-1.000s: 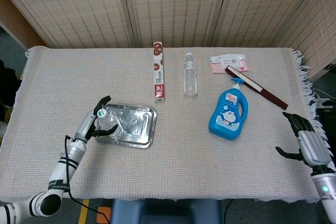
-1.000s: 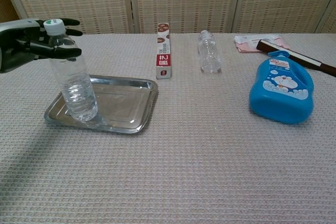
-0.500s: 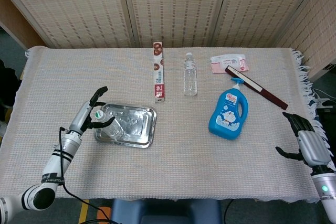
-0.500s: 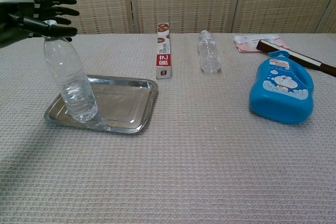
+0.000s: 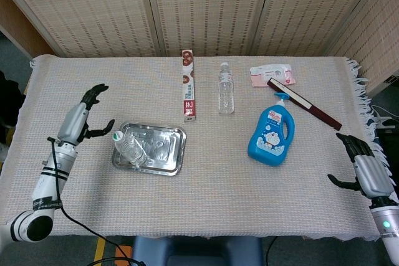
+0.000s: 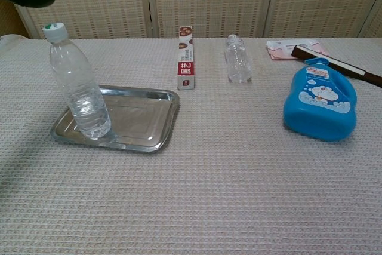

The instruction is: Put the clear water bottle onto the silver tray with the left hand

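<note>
While the clear water bottle [image 5: 128, 149] stands on the silver tray [image 5: 167, 154], the left robot hand [image 5: 84, 114] is spread, empty.

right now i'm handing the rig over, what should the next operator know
Left hand: open, holding nothing, off to the left of the tray and apart from the bottle.
Right hand: open, idle near the table's right edge.
Bottle: standing upright in the left end of the tray, cap on.
Done: bottle is placed on the tray and let go.
Left: nothing on the task itself; just park the left arm clear without bumping the bottle.
</note>
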`<control>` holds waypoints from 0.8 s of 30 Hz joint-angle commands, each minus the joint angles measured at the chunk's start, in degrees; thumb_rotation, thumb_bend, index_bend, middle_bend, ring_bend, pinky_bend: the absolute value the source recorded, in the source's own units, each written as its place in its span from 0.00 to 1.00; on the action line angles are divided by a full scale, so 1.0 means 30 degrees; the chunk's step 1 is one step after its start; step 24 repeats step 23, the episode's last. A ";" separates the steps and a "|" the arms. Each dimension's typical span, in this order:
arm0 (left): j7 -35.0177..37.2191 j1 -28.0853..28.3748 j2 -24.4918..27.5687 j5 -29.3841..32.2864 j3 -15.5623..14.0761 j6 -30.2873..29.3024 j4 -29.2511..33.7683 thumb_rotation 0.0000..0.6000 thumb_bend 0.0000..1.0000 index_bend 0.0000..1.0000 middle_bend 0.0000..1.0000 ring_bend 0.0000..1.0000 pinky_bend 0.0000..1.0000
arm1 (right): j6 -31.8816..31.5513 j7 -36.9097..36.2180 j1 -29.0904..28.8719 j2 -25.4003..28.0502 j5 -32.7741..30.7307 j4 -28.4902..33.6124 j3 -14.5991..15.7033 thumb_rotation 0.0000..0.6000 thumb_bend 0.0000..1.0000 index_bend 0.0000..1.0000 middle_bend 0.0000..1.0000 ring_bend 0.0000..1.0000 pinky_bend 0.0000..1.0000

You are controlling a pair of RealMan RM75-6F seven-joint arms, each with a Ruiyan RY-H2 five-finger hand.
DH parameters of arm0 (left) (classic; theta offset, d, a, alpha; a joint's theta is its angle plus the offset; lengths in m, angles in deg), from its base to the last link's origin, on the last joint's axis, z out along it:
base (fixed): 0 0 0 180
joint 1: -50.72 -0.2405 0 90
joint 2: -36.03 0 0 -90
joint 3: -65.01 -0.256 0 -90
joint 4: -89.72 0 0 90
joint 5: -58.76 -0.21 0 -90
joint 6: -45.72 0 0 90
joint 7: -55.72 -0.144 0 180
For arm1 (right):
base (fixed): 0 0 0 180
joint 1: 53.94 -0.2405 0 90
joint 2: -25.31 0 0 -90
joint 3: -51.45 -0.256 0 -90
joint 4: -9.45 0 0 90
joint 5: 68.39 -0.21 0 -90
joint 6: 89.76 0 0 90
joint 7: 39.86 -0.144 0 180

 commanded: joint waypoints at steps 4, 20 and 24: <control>-0.1125 -0.1067 0.1586 -0.0918 -0.0985 -0.1129 -0.1633 1.00 0.54 0.22 0.10 0.05 0.19 | 0.0066 0.0154 -0.0024 -0.0085 -0.0045 -0.0030 0.0010 1.00 0.14 0.06 0.07 0.00 0.06; -0.5320 -0.2845 0.1982 -0.6603 -0.5888 -0.2455 -0.5130 1.00 0.56 0.26 0.17 0.12 0.22 | 0.0144 0.0172 -0.0083 -0.0163 -0.0006 0.0001 0.0026 1.00 0.14 0.06 0.07 0.00 0.06; -0.5183 -0.3015 0.1986 -0.6584 -0.6086 -0.2412 -0.5207 1.00 0.55 0.26 0.17 0.12 0.22 | 0.0052 0.0205 -0.0059 -0.0194 -0.0010 -0.0006 -0.0002 1.00 0.14 0.06 0.07 0.00 0.06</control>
